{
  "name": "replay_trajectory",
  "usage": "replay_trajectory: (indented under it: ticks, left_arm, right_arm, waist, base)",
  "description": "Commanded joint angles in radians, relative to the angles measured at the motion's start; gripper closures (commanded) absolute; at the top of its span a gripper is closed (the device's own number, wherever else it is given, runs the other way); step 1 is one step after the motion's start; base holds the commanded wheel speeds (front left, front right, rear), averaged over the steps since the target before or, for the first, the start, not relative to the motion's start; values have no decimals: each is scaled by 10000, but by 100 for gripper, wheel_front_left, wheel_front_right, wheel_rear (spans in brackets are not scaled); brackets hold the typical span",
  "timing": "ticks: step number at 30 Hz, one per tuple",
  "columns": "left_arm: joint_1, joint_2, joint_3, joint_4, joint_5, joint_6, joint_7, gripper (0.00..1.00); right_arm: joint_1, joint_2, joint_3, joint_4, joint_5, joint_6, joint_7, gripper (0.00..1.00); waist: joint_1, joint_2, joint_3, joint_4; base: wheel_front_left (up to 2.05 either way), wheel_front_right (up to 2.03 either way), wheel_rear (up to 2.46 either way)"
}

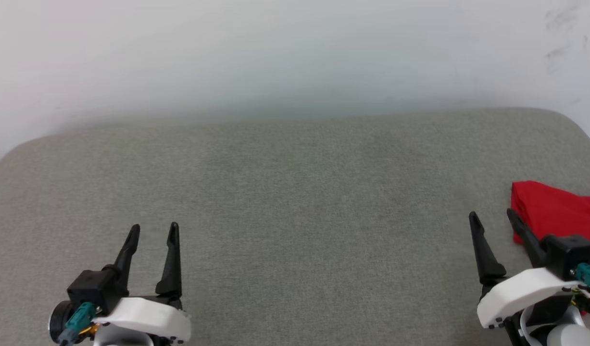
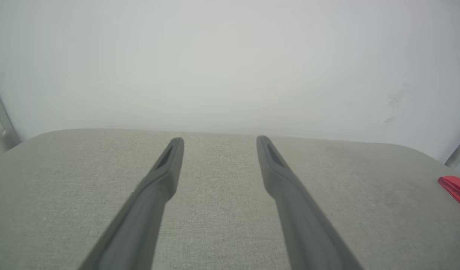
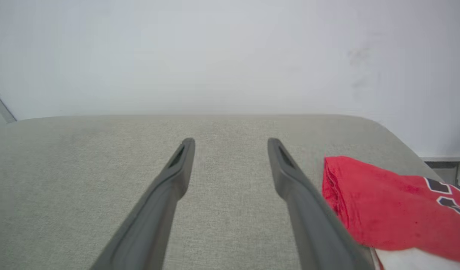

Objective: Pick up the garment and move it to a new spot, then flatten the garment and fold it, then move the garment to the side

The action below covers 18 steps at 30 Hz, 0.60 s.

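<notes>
The folded red garment [image 1: 554, 206] lies at the tabletop's [image 1: 295, 192] right edge, just beside the right claw [image 1: 492, 213]. Its soft fold edge faces the claw. Both it and the left claw [image 1: 155, 226] stand wide, holding nothing. Between them, grey-green woven cloth with rounded far corners runs open to the pale wall [image 1: 295, 57].

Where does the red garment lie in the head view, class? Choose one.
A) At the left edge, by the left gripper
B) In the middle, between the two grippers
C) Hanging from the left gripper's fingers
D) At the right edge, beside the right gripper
D: the garment rests on the grey surface at its right edge, just right of the right gripper, whose jaws stand open and hold nothing.
</notes>
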Motion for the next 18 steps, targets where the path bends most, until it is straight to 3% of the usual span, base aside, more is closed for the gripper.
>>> replay_trajectory:
  ticks: [1, 9, 18]
  left_arm:
    - [184, 134, 148, -78, 111, -146, -63, 0]
    - [815, 405, 493, -49, 350, -293, -58, 0]
    - [1451, 109, 427, -45, 493, -129, -59, 0]
  right_arm:
    - [369, 57, 96, -415, 75, -8, -12, 0]
    - [1309, 201, 385, -1596, 105, -8, 183, 0]
    - [2022, 296, 446, -2041, 201, -8, 243, 0]
  waist:
    - [2, -1, -198, 220]
    - [2, -1, -491, 159]
    - [2, -1, -807, 7]
  base:
    - [0, 0, 0]
    - [0, 0, 0]
    - [0, 0, 0]
